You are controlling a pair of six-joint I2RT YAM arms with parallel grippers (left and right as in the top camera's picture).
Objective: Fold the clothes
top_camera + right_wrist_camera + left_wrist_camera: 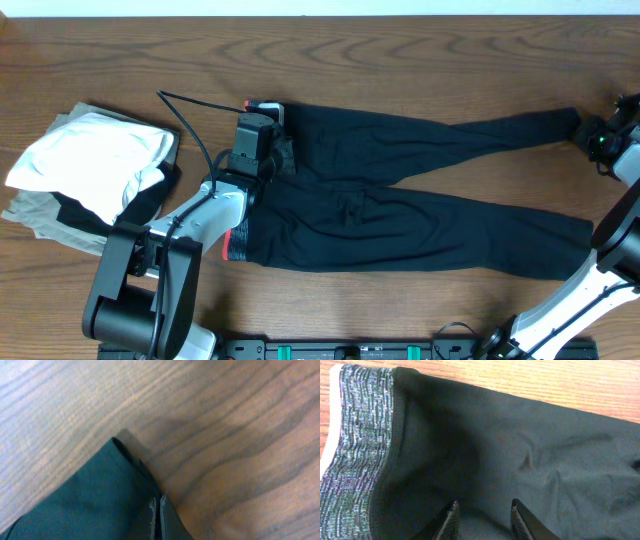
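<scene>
First fold: pinching trousers (400, 210) cuff (120, 447) in shut right hand (156, 510); left hand (485, 512) part-open, empty, beside waistband (360, 435). Probably next: cuff laid down and let go.

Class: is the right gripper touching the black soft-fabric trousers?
Touching. Right wrist view: the right gripper is shut on the hem of the black soft-fabric trousers.

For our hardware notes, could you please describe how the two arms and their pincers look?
Both arms have white-grey links between bulky black joints. The left arm carries a thin black cable; the left pincer has two dark tapering fingers with ridged edges. The right arm ends in the black right pincer, with a small green light.
</scene>
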